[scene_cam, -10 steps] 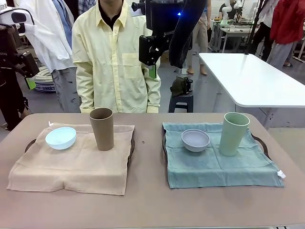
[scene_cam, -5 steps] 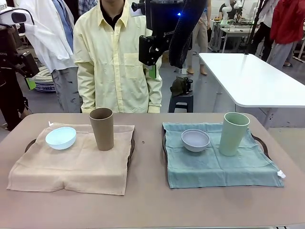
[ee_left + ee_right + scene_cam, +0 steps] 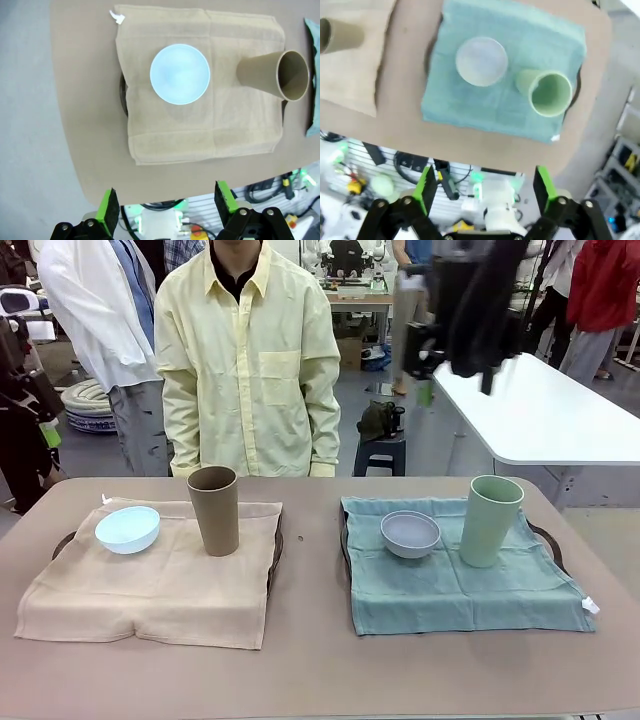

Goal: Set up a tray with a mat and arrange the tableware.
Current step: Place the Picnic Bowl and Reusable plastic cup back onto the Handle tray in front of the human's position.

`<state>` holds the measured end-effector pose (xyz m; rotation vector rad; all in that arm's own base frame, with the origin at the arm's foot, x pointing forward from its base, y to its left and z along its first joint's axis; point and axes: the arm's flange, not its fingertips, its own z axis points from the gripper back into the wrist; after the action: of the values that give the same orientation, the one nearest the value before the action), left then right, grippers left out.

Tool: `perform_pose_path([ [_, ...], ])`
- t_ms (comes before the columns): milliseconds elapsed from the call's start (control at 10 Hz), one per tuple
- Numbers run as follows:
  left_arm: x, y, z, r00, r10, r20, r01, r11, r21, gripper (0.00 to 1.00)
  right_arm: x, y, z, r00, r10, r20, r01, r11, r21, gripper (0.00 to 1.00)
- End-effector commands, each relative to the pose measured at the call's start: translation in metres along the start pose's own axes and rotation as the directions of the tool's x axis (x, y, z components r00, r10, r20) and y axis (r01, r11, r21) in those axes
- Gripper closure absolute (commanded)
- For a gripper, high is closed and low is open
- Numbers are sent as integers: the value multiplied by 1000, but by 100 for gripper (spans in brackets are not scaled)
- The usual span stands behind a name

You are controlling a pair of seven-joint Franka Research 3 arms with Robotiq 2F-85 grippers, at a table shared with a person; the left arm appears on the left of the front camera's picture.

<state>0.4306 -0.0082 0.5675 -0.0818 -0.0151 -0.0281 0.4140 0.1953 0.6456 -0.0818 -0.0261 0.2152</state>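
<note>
Right arm has swung right since before. Both tools, left tool [image 3: 166, 207] and right tool [image 3: 485, 187], gape empty, high above the bench [image 3: 310, 660]. Tan cup [image 3: 214, 510] and blue bowl [image 3: 127, 529] sit on the beige mat [image 3: 150, 590]; green cup [image 3: 490, 520] and grey bowl [image 3: 410, 534] sit on the green mat [image 3: 450, 595]. We judge arrangement complete; retract clear.

No legible text, brand or nr. on anything. Small white tag at corner of tan mat [image 3: 200, 82] is blank at this res.
</note>
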Motion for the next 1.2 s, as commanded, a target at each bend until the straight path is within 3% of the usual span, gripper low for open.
perform_pose_path([
  [0, 3, -1, 0, 1000, -24, 10, 24, 996, -89, 0, -32, -25, -20, 996, -80, 47, 78, 995, 57, 0],
  [200, 4, 2, 6, 999, -45, 26, 49, 984, -171, 0, -57, -74, -43, 985, -159, 65, 148, 977, 152, 0],
  [600, -5, 43, 30, 1000, -15, 20, 22, 912, -410, 0, -123, -180, -50, 933, -329, 145, 212, 829, 517, 0],
  [800, -8, 72, 39, 1000, 18, -18, -24, 838, -545, 0, -143, -227, -55, 895, -403, 190, 167, 699, 696, 0],
  [1000, -14, 119, 53, 993, 113, -32, -104, 730, -676, 0, -171, -267, -64, 864, -471, 181, 133, 559, 819, 0],
  [1100, -18, 143, 58, 986, 167, -22, -131, 681, -720, 0, -180, -277, -72, 866, -480, 142, 152, 523, 838, 0],
])
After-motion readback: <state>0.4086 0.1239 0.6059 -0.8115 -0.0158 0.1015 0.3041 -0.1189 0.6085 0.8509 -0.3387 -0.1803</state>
